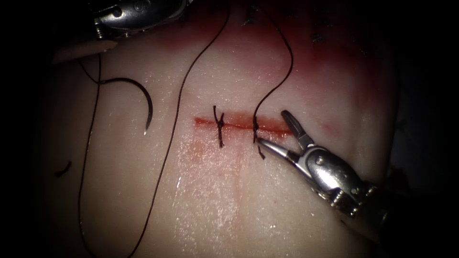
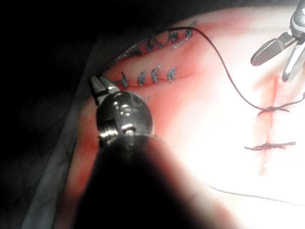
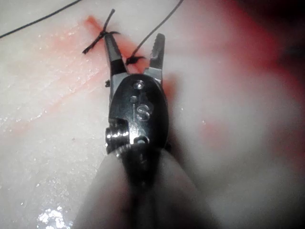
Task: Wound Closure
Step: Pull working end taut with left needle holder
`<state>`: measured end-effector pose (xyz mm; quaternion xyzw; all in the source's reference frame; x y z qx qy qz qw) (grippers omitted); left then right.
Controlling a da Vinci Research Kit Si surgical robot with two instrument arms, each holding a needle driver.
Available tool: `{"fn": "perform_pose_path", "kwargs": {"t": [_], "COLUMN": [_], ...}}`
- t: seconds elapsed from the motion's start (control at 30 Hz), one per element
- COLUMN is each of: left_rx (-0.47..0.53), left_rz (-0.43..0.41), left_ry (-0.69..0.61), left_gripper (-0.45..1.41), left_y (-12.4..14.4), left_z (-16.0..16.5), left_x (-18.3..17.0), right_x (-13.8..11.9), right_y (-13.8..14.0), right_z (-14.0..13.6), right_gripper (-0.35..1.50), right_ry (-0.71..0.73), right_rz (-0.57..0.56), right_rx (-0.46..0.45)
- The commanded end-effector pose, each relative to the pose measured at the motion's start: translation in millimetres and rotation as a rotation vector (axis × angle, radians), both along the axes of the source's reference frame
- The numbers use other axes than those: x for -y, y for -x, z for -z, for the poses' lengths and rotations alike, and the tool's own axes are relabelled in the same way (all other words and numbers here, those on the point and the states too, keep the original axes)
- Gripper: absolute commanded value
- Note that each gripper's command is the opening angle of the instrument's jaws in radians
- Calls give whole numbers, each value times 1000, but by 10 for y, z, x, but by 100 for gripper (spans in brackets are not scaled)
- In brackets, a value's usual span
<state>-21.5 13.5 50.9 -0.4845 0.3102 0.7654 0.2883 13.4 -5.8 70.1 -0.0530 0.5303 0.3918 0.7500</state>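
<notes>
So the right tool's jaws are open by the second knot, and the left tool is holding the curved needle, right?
Not quite. The right tool is open by the second knot, but the curved needle lies loose on the tissue, left of the cut, as the endoscope view shows. The left tool isn't holding it.

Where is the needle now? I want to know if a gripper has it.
In the endoscope view the needle lies free on the tissue, left of the cut, held by neither gripper, below the left gripper.

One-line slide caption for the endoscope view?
Right tool open at second knot; needle lies free on tissue.
</notes>
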Motion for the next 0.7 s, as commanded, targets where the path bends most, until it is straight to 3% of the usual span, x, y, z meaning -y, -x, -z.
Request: {"fn": "perform_pose_path", "kwargs": {"t": [0.03, 0.23, 0.33, 0.37, 0.47, 0.5, 0.7], "left_rx": [-1, 24, 88, 168, 243, 319, 354], "left_rz": [2, 3, 3, -1, -10, -16, -25], "left_ry": [3, 17, 6, -13, -27, -49, -59], "left_gripper": [-35, -35, -35, -35, -35, -35, -35], "left_y": [6, 10, 12, 14, 19, 22, 21], "left_z": [-2, 27, 36, 49, 70, 83, 105], "left_x": [-7, 10, 16, 25, 37, 43, 54], "right_x": [-4, -7, -9, -9, -9, -9, -10], "right_y": [-6, -6, -8, -10, -12, -13, -13], "right_z": [-9, -16, -19, -20, -22, -22, -23], "right_gripper": [125, 118, 118, 120, 120, 120, 115], "right_ry": [4, 10, 16, 12, 19, 19, 28], "right_rz": [11, 42, 50, 53, 57, 57, 62], "right_rx": [7, 47, 60, 66, 66, 66, 71]}}
